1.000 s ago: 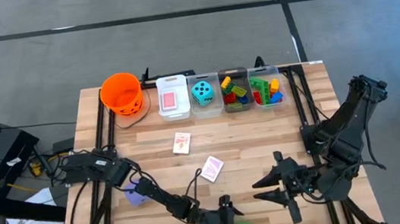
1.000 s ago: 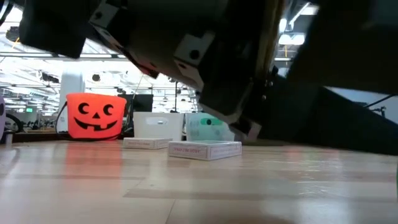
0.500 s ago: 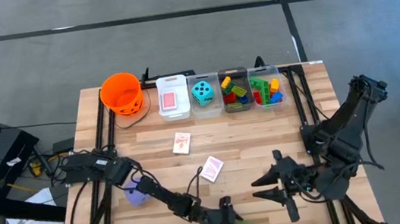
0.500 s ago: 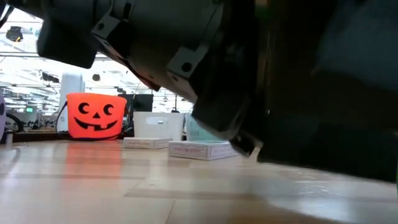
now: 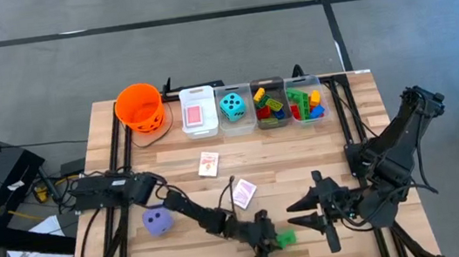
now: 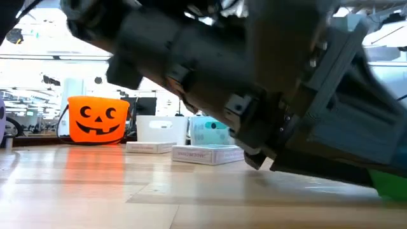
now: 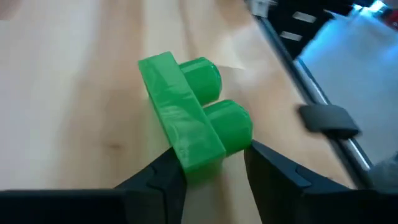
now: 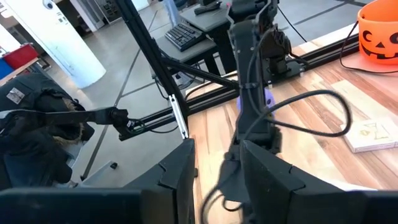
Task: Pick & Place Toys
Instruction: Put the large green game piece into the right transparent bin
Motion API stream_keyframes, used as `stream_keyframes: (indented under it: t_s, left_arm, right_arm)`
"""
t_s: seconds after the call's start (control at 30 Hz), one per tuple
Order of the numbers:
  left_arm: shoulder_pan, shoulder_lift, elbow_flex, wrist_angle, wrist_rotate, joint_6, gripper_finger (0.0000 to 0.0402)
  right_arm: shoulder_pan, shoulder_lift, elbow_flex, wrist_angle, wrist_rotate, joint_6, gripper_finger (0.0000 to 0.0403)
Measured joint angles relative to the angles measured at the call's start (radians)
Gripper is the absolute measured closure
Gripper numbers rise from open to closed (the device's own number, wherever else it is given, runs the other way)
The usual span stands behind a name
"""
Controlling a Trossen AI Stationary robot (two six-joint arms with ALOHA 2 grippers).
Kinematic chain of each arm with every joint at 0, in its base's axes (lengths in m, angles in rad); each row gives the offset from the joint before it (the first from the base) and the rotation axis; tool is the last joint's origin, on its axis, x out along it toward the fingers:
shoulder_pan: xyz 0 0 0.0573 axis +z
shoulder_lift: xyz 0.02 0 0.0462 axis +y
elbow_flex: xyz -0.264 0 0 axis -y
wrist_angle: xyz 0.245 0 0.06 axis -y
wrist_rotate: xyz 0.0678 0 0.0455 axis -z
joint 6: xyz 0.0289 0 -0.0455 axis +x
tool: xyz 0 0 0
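Pick-up step: at the near edge of the worktop [image 5: 301,137], the left hand [image 5: 272,243] has its 2 fingers [image 7: 163,180] narrowed onto the green brick [image 7: 186,130], pinching its end while the brick moves with it, just off the wood. Next comes a carry to the far brick bins [image 5: 288,104]. The right hand [image 5: 303,214] waits just beside, fingers slightly parted and holding nothing.

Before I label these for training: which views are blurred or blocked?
Low view: the left arm looms close and soft, hiding much of the upper right; the orange bucket stays crisp. Left wrist view: green brick sharp, the background soft. High view: clear throughout.
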Motion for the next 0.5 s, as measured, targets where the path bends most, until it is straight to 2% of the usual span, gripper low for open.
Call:
stream_keyframes:
  t_s: [0.27,0.5]
  left_arm:
    - [0.098,-0.112,-0.005,-0.079,-0.005,-0.009,0.0274]
    - [0.170,-0.318,-0.005,-0.332,-0.006,-0.007,0.0353]
  right_arm:
    - [-0.026,-0.007,0.000,0.004,0.000,-0.008,0.0278]
    - [-0.092,-0.033,-0.002,0.015,0.001,-0.096,0.0278]
